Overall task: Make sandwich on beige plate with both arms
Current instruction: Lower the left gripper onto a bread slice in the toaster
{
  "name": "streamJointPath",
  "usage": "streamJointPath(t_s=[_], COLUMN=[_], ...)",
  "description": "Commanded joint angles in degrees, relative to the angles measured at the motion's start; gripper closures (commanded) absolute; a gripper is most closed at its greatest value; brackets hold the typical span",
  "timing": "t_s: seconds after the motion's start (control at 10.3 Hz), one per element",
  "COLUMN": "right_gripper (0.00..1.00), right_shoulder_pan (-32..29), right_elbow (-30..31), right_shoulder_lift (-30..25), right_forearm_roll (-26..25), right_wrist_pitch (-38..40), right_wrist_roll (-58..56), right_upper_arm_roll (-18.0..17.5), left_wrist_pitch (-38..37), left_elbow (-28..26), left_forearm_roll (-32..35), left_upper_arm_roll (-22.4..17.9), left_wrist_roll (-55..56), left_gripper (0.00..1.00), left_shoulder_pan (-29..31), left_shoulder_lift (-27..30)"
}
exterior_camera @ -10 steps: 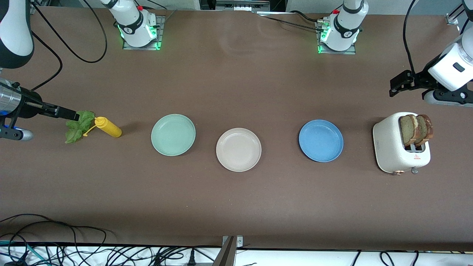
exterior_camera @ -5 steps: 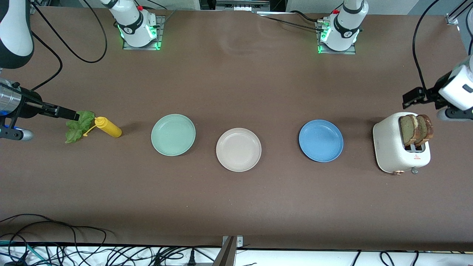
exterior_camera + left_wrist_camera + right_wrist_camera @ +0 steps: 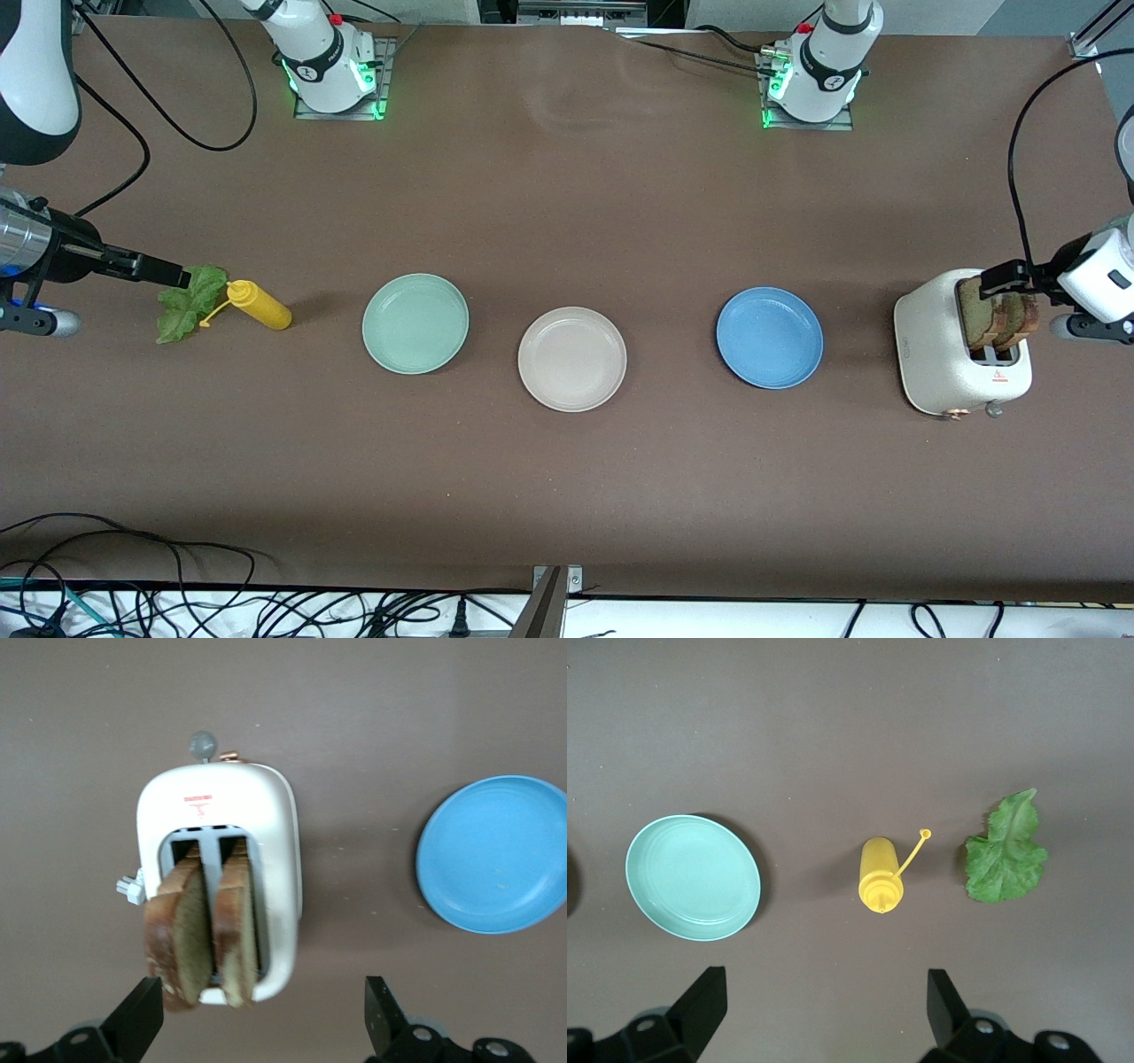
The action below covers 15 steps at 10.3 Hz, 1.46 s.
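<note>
L gripper (image 3: 1001, 276) hangs over the toaster (image 3: 939, 354), fingers wide apart, nothing held. In the L wrist view both fingers (image 3: 142, 1014) sit low in the frame w/ the two bread slices (image 3: 208, 935) standing up out of the slots just ahead of them; the slices aren't centred in the gap, they sit toward one finger. Blue plate (image 3: 496, 855) lies well off to the side of this gripper.

R gripper (image 3: 168, 275) waits over the lettuce leaf (image 3: 184, 303), fingers also apart, empty. Per the R wrist view, the yellow squeeze bottle (image 3: 881, 874) lies just beside the leaf, mint-green plate (image 3: 693, 877) further along.

Beige plate (image 3: 572, 359) sits bare, mid-table, between the green and blue plates, well apart from both grippers. No sandwich part is on it yet, so the task looks barely started.

Step in hand, prob.: L arm takes the first slice. To do it well: shift so ONE slice lies between the fingers, not both; come straight down along the slot; pinch the crust top across the thin faces; pull up vertically so the slice doesn't drag on the slot edge or tip the toaster. Bread looks soft-ish, so light squeeze.
</note>
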<state>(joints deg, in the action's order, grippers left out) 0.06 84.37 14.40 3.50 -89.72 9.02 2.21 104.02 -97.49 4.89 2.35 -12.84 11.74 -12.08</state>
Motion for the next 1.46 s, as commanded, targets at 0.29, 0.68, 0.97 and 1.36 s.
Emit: streamJointPath(t_s=[0.29,0.68,0.97,1.36], right_gripper=[0.00,0.00,0.00,0.00], right_shoulder_pan=[-0.2,-0.2,-0.2,-0.2], right_elbow=[-1.2,-1.2,-1.2,-1.2], right_shoulder_lift=[0.4,0.4,0.4,0.4], right_forearm_roll=[0.5,0.5,0.5,0.5], right_wrist_pitch=[1.1,1.1,1.1,1.1], right_wrist_roll=[-0.7,-0.7,-0.7,-0.7], right_upper_arm_roll=[0.0,0.0,0.0,0.0], left_wrist_pitch=[15.0,17.3,13.9,5.8], left_elbow=[-12.6,-14.2,-11.9,-6.4], left_forearm_roll=[2.1,2.0,2.1,2.1], left_upper_arm_roll=[0.5,0.5,0.5,0.8], left_wrist_roll=[-1.4,1.0,3.7,4.1], left_gripper=[0.00,1.00,1.00,1.00], left_shoulder_pan=[2.1,2.5,2.7,2.2], left_shoulder_lift=[1.4,0.1,0.0,0.4])
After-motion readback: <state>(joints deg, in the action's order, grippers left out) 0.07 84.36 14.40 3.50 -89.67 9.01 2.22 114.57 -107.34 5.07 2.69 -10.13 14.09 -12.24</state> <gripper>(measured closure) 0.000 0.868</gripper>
